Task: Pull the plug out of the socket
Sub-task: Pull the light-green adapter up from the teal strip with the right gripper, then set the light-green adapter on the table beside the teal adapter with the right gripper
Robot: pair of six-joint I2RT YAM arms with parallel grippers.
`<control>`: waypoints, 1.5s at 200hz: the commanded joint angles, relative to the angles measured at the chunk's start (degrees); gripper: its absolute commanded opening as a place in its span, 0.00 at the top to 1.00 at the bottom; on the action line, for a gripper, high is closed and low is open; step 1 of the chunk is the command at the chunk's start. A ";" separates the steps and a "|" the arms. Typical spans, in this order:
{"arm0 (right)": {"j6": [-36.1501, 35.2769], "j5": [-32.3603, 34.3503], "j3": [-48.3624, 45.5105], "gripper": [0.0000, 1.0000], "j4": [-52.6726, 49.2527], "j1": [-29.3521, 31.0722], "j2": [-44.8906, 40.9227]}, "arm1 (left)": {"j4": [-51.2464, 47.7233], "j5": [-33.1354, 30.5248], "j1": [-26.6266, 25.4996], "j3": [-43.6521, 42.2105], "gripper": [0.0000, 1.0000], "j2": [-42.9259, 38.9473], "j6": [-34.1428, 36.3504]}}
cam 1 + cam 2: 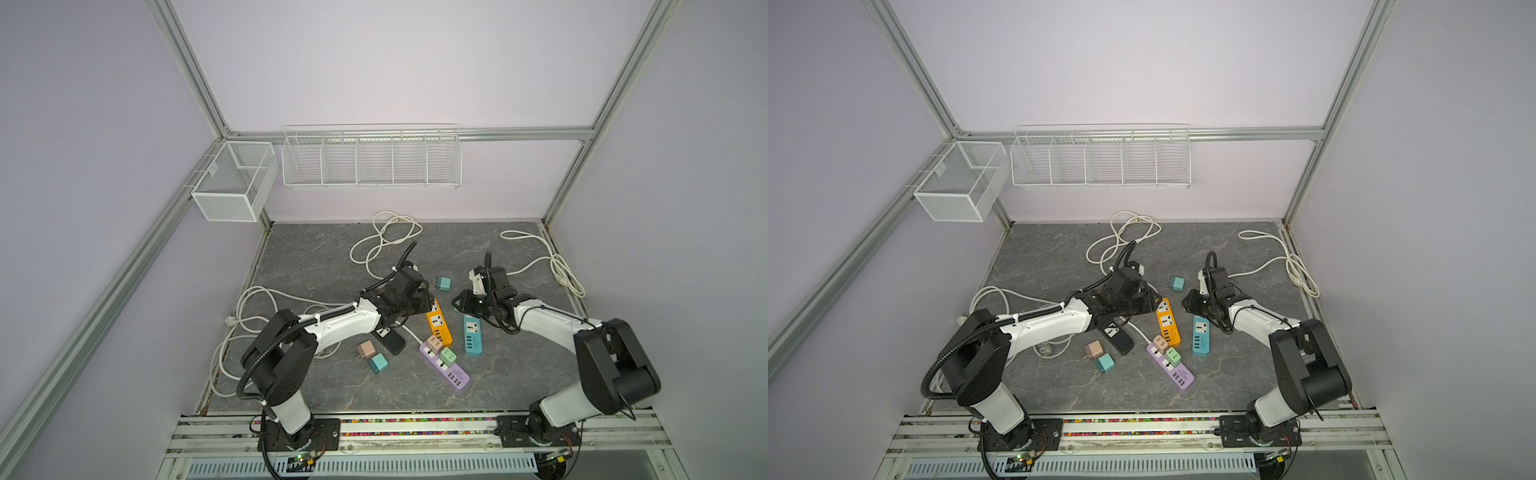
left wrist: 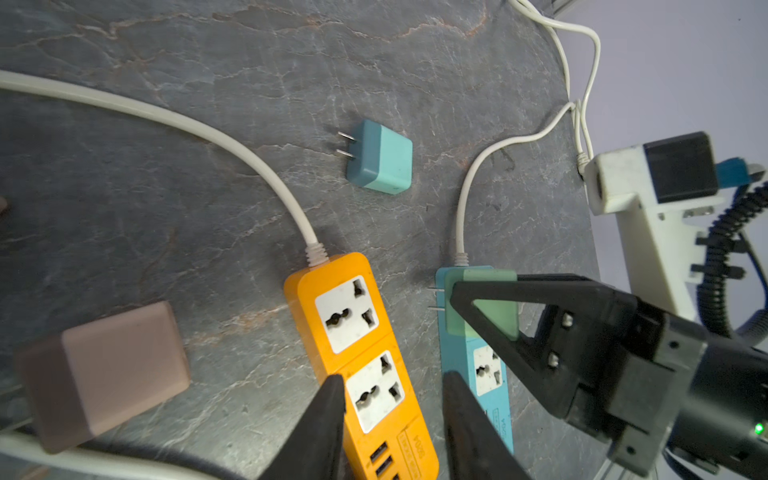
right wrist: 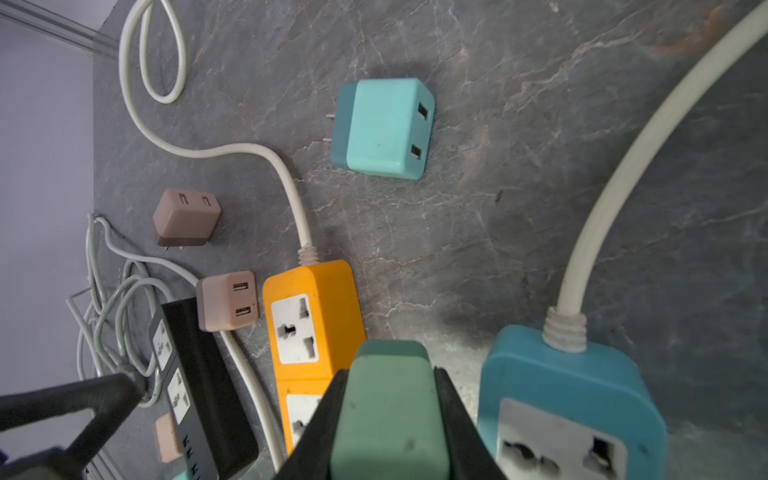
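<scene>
Green plug sits clamped between jaws of right gripper, prongs bare.

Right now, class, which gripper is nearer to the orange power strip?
Left. The left gripper hangs right above the orange power strip. The right gripper, shut on a green plug, is off to its side, above the blue power strip.

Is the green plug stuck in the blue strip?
No, the right gripper holds the green plug, prongs bare, clear of the blue strip.

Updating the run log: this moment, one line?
right end effector: shut on green plastic plug cube, prongs out of blue power strip | left end effector: open over orange power strip
</scene>
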 commanded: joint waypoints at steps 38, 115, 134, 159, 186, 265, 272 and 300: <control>0.88 -1.23 4.97 0.73 5.14 0.34 7.45 | 0.51 -1.96 0.59 -1.09 0.55 -1.51 -0.70; -0.21 -1.86 9.43 0.70 4.96 0.30 14.20 | 0.86 -1.54 1.25 -1.99 0.55 -1.73 -0.98; -0.40 -1.80 9.61 0.67 4.57 0.27 14.78 | 0.86 -1.53 1.37 -1.99 0.55 -1.65 -0.89; -1.34 -0.89 9.89 0.58 2.95 0.31 13.73 | 0.96 -1.15 1.43 -1.81 0.55 -1.61 -0.98; -2.90 0.31 10.19 0.45 0.95 0.31 10.99 | 1.04 -0.98 1.54 -1.65 0.54 -1.71 -0.97; -8.46 7.36 11.48 0.24 -10.19 1.32 0.82 | 0.73 -0.15 1.50 -2.82 0.55 -4.54 -1.17; -9.03 8.28 11.39 0.24 -11.22 1.80 -0.32 | 0.52 -0.11 1.52 -3.16 0.54 -5.05 -1.09; -10.70 10.55 10.66 0.22 -15.41 3.85 -4.91 | -0.19 0.50 1.50 -5.08 0.55 -7.14 -1.21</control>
